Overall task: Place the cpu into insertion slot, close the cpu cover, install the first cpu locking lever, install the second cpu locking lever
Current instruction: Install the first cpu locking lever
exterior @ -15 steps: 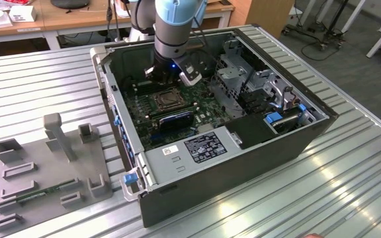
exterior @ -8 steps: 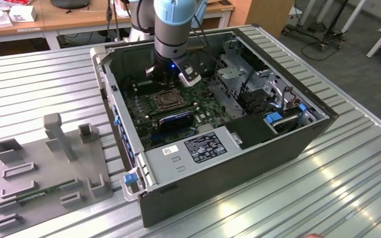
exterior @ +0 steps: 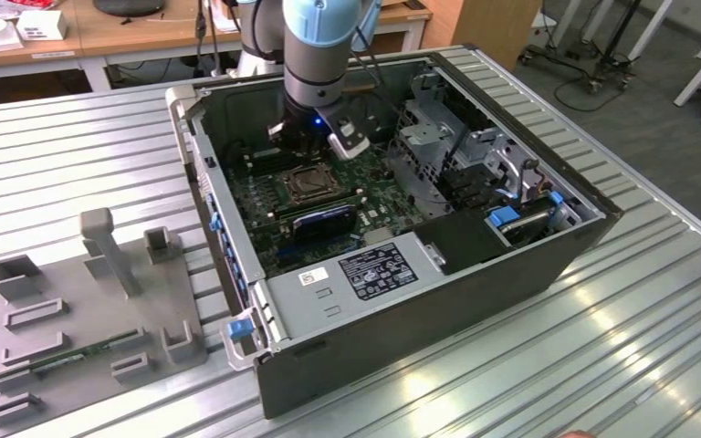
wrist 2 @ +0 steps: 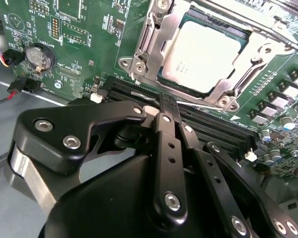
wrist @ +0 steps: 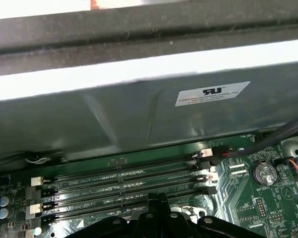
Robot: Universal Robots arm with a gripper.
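Open computer case (exterior: 448, 310) on slatted metal table (exterior: 594, 365) | grey fixture plate (exterior: 83, 297) just beside it, at the exterior view's left | memory slots (wrist: 124, 186) near case wall | coin battery (wrist 2: 39, 57) on board | wooden desk (exterior: 143, 32) far behind

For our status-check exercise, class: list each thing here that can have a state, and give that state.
cpu: seated in the insertion slot.
cpu cover: lowered over the cpu's edges.
tool: shut, empty, poised over the memory slots.
memory slots: empty.
computer case: side open, lying on the table.
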